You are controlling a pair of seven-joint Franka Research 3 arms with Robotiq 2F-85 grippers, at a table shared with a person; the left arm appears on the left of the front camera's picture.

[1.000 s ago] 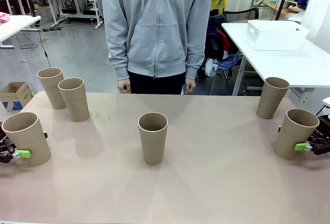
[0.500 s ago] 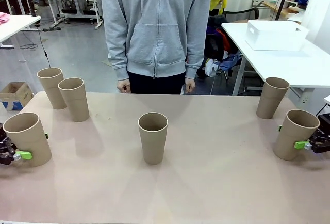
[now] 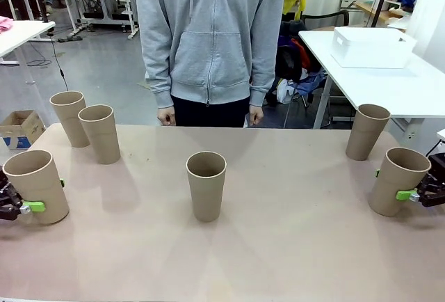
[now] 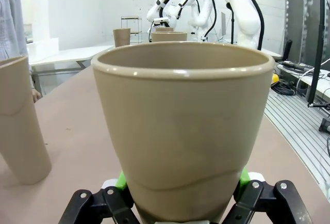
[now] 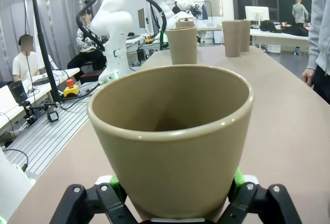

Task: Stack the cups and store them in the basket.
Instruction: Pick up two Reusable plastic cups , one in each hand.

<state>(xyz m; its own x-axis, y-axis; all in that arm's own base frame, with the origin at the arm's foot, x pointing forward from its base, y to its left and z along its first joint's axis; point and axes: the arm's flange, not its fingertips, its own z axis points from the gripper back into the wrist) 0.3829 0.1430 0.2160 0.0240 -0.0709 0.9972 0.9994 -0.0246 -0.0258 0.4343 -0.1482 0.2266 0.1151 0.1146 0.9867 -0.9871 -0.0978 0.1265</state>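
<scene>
Six tan cups stand on the table. My left gripper (image 3: pixel 46 195) is shut on the near-left cup (image 3: pixel 35 184), its green pads pressed to both sides of the cup (image 4: pixel 183 131) low down, where the left gripper (image 4: pixel 182 182) shows close up. My right gripper (image 3: pixel 391 185) is shut on the near-right cup (image 3: pixel 400 177); its pads hug the middle of that cup (image 5: pixel 172 136) on either side of the right gripper (image 5: pixel 172 185). Free cups: two at the far left (image 3: pixel 69 117) (image 3: pixel 99 133), one in the middle (image 3: pixel 206 185), one at the far right (image 3: pixel 366 131). The white basket (image 3: pixel 372 46) sits on another table, back right.
A person in a grey hoodie stands at the far edge, hands (image 3: pixel 167 115) hanging at table height. Open tabletop lies between the middle cup and each held cup. Both held cups are near the table's side edges.
My left gripper's jaws have closed in on the near-left cup. The right gripper's near pad has drawn slightly inward against its cup. The other cups and the person have not moved.
</scene>
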